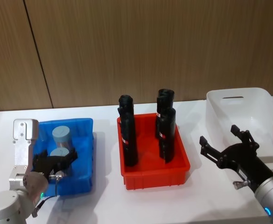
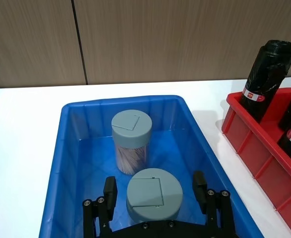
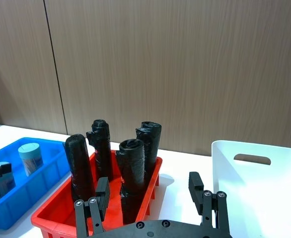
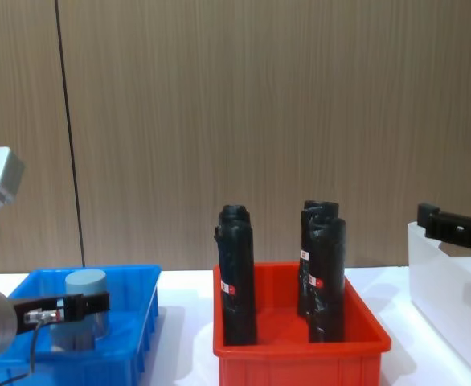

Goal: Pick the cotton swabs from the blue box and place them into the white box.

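Observation:
Two cotton swabs jars with pale blue lids stand in the blue box point(image 1: 84, 125) at the table's left. The far jar point(image 2: 131, 133) shows its pale sticks through the clear wall. My left gripper point(image 2: 154, 189) is down inside the box, open, with one finger on each side of the near jar point(image 2: 153, 194) and a small gap on both sides. In the head view the gripper point(image 1: 57, 157) covers much of that jar point(image 1: 58, 152). My right gripper point(image 1: 224, 140) hovers open and empty just in front of the white box point(image 1: 262, 100) at the right.
A red bin point(image 1: 155, 176) with four upright black wrapped rolls point(image 1: 128, 135) sits in the middle between the two boxes. A wooden wall runs behind the white table. Bare tabletop lies in front of the red bin.

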